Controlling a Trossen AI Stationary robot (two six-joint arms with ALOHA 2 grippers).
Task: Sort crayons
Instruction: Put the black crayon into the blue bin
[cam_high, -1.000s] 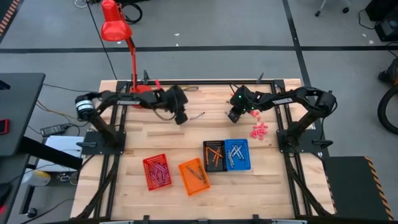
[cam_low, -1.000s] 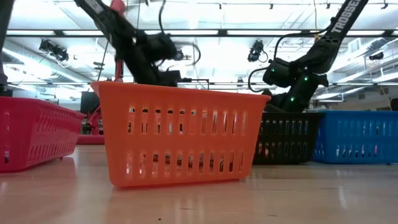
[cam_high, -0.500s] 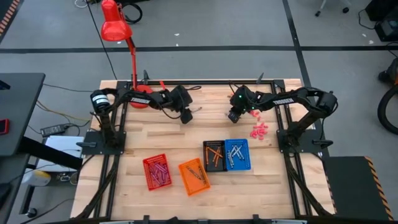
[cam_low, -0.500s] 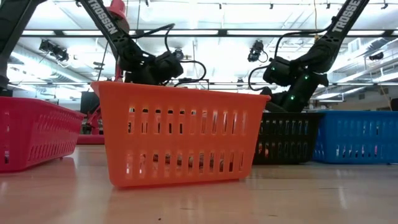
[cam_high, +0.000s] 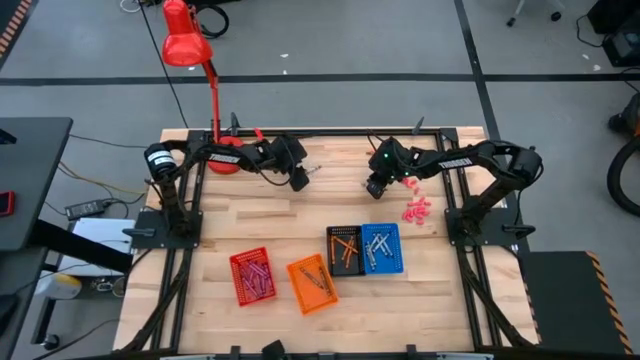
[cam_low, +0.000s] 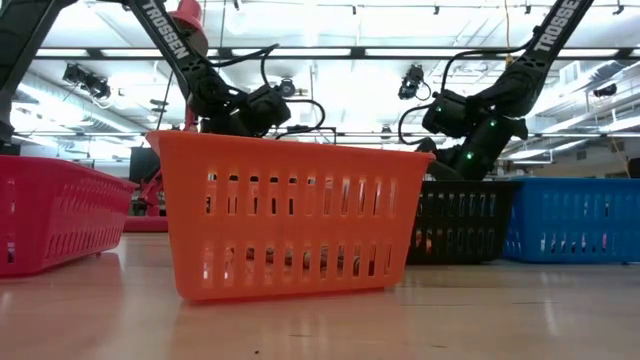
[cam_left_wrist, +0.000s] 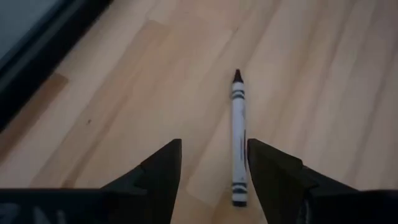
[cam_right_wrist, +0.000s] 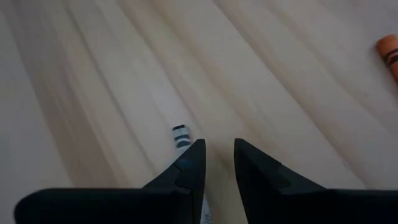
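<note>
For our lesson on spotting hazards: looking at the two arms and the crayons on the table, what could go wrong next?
1. The left pincer is open over a loose crayon lying off-centre near one finger; closing may push it aside.
2. The right pincer has a crayon beside one finger, not clearly between them; it may slip.

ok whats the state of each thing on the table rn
left gripper: open, above a crayon
silver crayon: flat on the wood, loose
right gripper: fingers close together, a crayon end beside one finger; held or not, cannot tell
red basket: upright, crayons inside
orange basket: upright, crayons inside
black basket: upright, orange crayons inside
blue basket: upright, crayons inside
pink pile: loose on the table
</note>
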